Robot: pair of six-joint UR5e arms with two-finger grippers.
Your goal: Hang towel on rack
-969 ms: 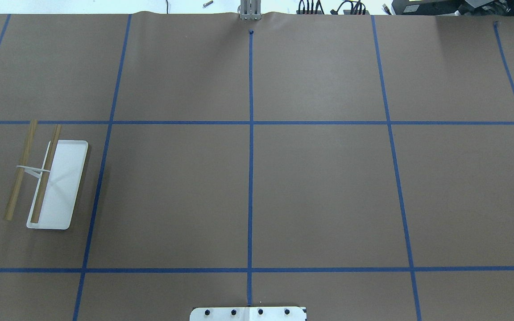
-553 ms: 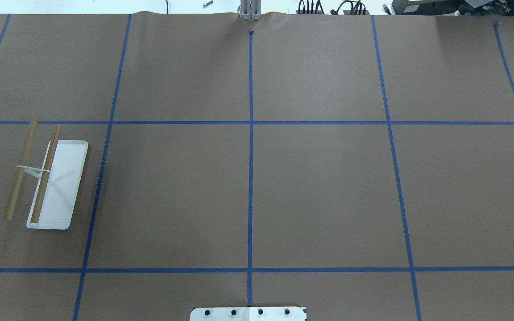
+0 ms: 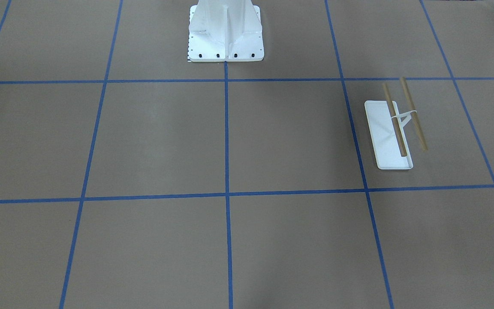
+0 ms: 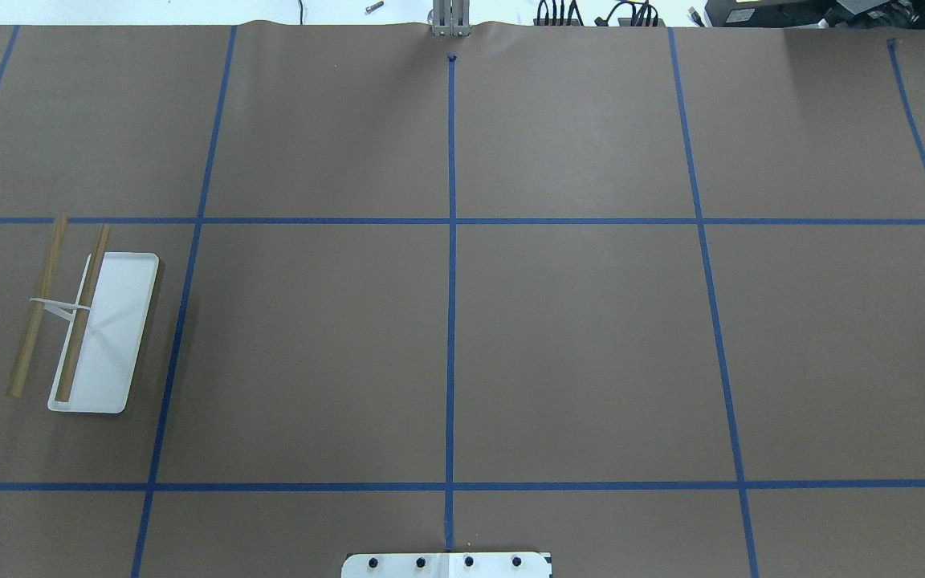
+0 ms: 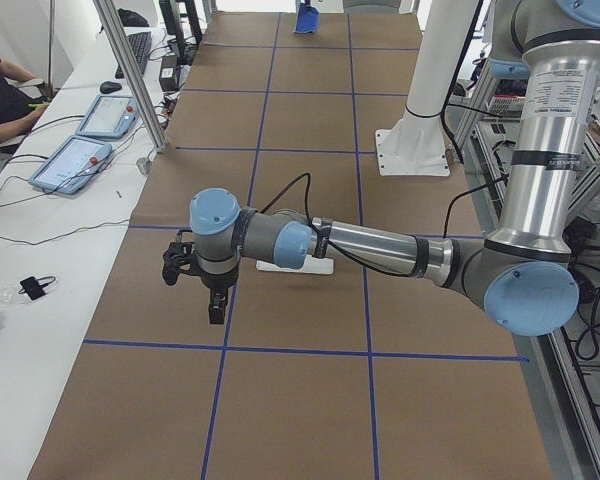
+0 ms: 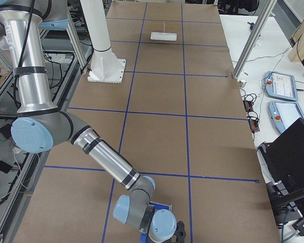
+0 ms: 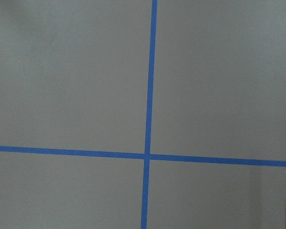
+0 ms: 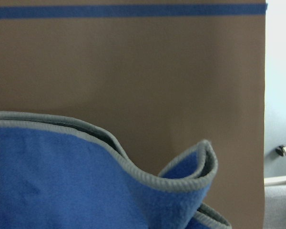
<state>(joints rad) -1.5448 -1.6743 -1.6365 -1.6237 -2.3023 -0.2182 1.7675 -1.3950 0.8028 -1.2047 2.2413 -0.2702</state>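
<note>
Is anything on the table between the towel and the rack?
Nothing visible: only brown paper and blue tape between the towel and the rack. The left gripper hangs above the paper near the rack.

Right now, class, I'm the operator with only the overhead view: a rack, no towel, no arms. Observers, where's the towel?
Observer: At the right end of the table; the right wrist view shows the towel at the right tool.
Operator: And the tools?
Observer: The right tool hangs low over the table; open or shut, I cannot tell.
Operator: The left one?
Observer: The left tool points down beyond the rack, toward the left end.
</note>
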